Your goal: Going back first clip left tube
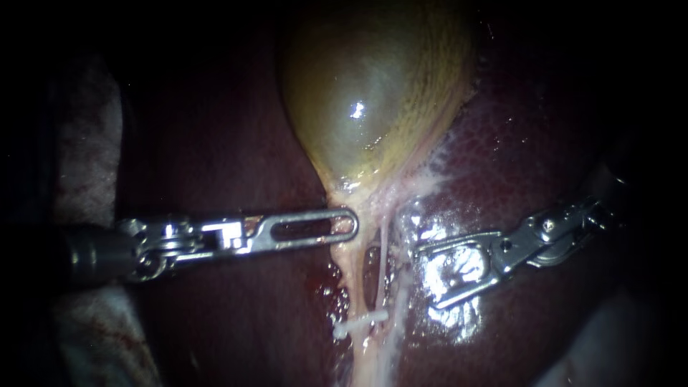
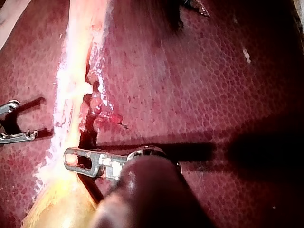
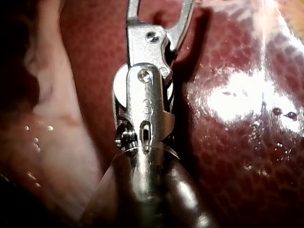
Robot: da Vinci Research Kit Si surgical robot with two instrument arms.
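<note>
Clip [image 1: 360, 323] on the left tube [image 1: 350, 283], right instrument clear of it.
One white clip sits across the left tube, below the gallbladder [image 1: 373, 93], so that part looks done to us. Our right instrument [image 1: 426, 278] stands apart from it over the wet liver [image 1: 545, 143], jaws wide and empty (no clip in them that we can see). Our left instrument [image 1: 351, 223] holds its slotted jaws narrow, nipping the pale tissue at the gallbladder's neck. What is left, as we judge it, is to carry the right instrument farther out, away from the clip.
</note>
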